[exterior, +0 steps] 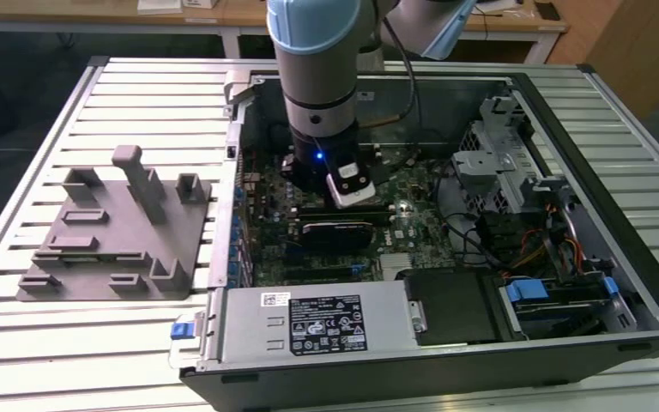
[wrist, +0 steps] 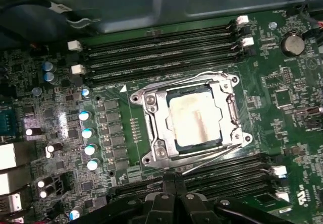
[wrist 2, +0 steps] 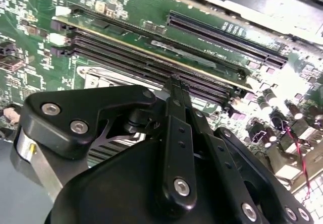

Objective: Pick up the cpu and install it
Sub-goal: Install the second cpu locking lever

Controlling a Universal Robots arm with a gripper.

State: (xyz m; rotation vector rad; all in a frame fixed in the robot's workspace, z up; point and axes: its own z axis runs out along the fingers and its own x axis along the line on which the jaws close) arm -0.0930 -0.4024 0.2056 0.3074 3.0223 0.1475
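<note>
Inside the socket frame [wrist: 192, 120] sits the cpu [wrist: 194, 118]; pincer [wrist: 174, 183] closed, empty, above; unlatched lever risks dislodgement.

Even overhead light fills the exterior view, the computer case [exterior: 444, 215] interior darker. In the second wrist view, glare bleaches the motherboard [wrist 2: 282, 77] beyond the gripper [wrist 2: 174, 90]. In the first wrist view, the cpu [wrist: 194, 117] gleams softly, corners dim.

The arm [exterior: 320, 77] is held nearly vertical in the exterior view, its wrist pointed straight down. The gripper [wrist 2: 174, 85] is seen in both wrist views with its black fingers [wrist: 171, 183] pressed together, nothing being held between them.
</note>
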